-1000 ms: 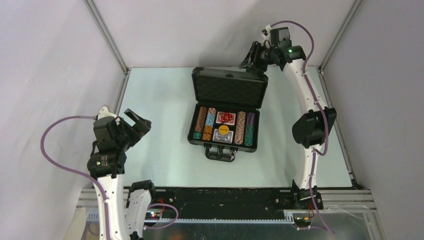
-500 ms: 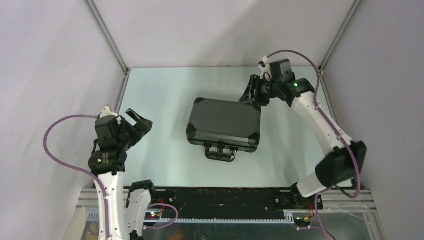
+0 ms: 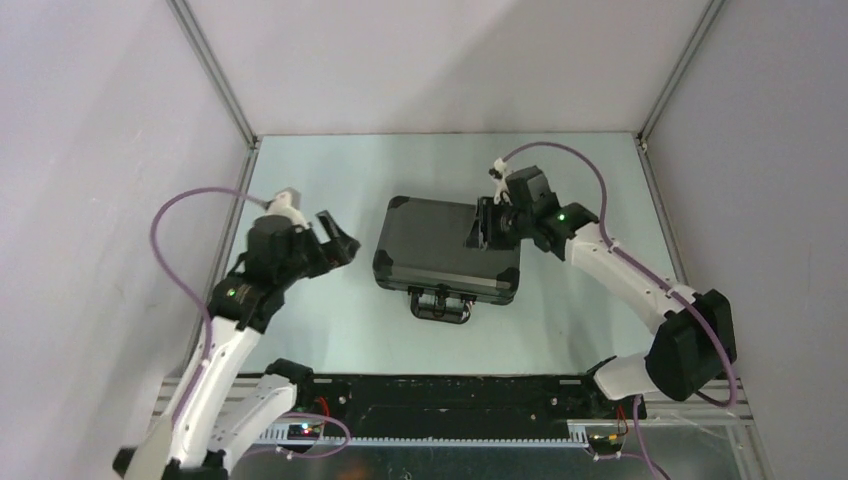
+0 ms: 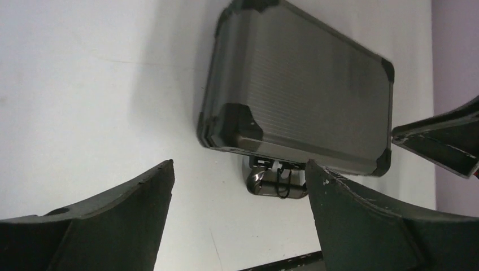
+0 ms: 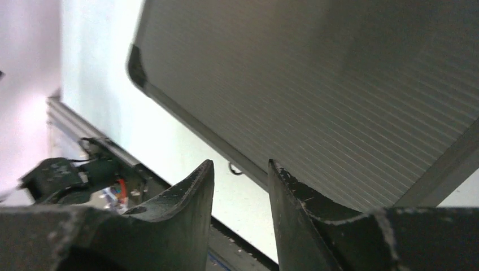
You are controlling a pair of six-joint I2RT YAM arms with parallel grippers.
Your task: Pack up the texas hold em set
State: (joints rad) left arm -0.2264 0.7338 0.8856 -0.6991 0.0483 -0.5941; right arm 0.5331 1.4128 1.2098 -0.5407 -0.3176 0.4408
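The black hard case [image 3: 440,248] lies shut in the middle of the table, its handle [image 3: 440,303] toward the near edge. The chips, card decks, dice and buttons are hidden inside it. My right gripper [image 3: 481,228] is over the lid's far right part, jaws a little apart and holding nothing. The right wrist view shows the ribbed lid [image 5: 339,96] just beyond the gripper [image 5: 241,165]. My left gripper [image 3: 340,238] is open and empty just left of the case. The left wrist view shows the case [image 4: 299,101] and handle [image 4: 277,179] beyond the gripper [image 4: 238,166].
A black rail [image 3: 450,395] runs along the near edge by the arm bases. Grey walls with metal corner posts [image 3: 215,75] enclose the pale table [image 3: 320,180] on three sides. A right-gripper finger [image 4: 446,141] shows at the left wrist view's right edge.
The case's lid, upright and open a second ago, has come down shut. My right gripper followed it forward onto the lid. My left arm has swung right, toward the case's left side.
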